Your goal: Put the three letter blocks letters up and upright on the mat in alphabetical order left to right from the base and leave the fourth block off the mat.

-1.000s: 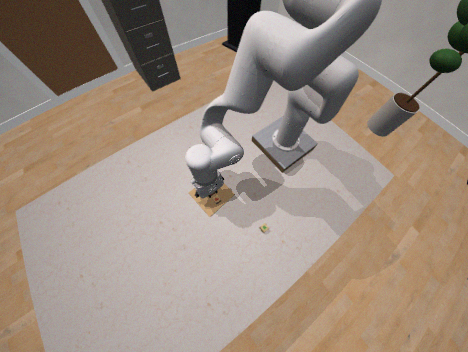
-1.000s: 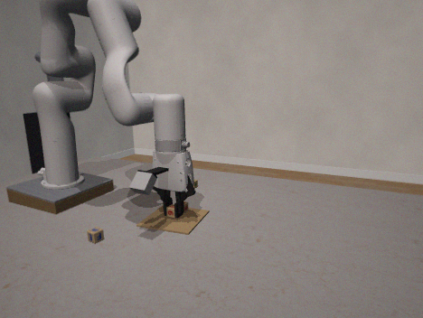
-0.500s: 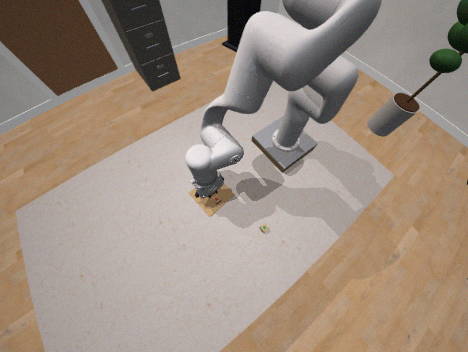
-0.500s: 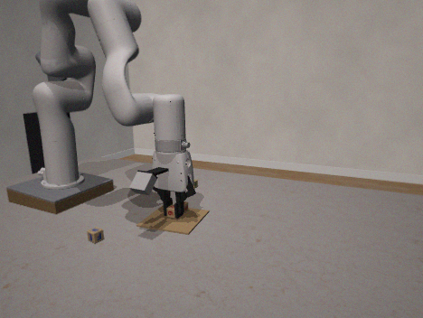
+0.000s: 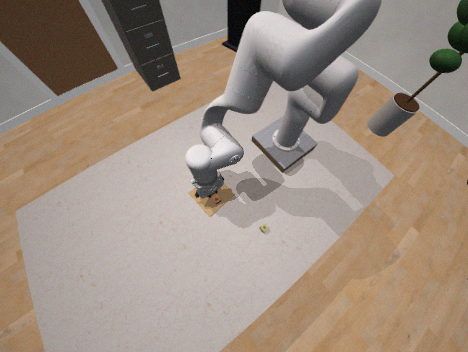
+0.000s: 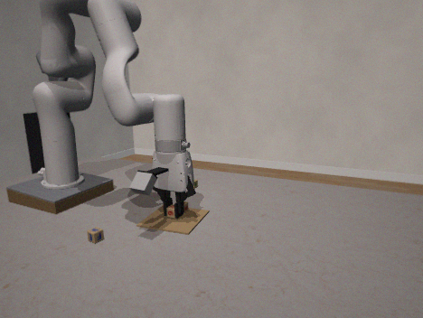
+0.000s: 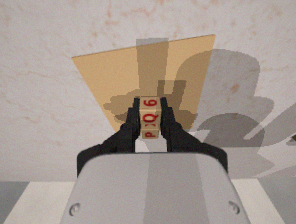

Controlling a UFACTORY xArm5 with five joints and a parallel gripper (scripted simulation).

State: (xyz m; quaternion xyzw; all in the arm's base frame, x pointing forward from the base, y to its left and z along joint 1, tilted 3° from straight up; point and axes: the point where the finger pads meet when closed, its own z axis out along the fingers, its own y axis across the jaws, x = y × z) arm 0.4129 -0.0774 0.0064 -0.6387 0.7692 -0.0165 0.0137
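Note:
My gripper (image 7: 150, 105) is shut on a wooden block with red marks (image 7: 150, 118); a Q shows on it in the wrist view. The gripper (image 6: 175, 210) holds that block (image 6: 171, 211) down at the tan mat (image 6: 173, 220), near its middle. The mat also shows in the overhead view (image 5: 214, 200) and in the wrist view (image 7: 150, 75). A second red-lettered block (image 5: 216, 199) sits on the mat right beside the fingers. A third block (image 6: 195, 183) lies behind the gripper, past the mat's far edge. A block with a blue side (image 6: 95, 235) lies off the mat on the rug (image 5: 264, 228).
The arm's base plate (image 5: 284, 145) stands behind the mat. A filing cabinet (image 5: 145, 40) and a potted plant (image 5: 400, 110) stand far off at the room's edges. The arm casts wide shadows on the rug to the right of the mat.

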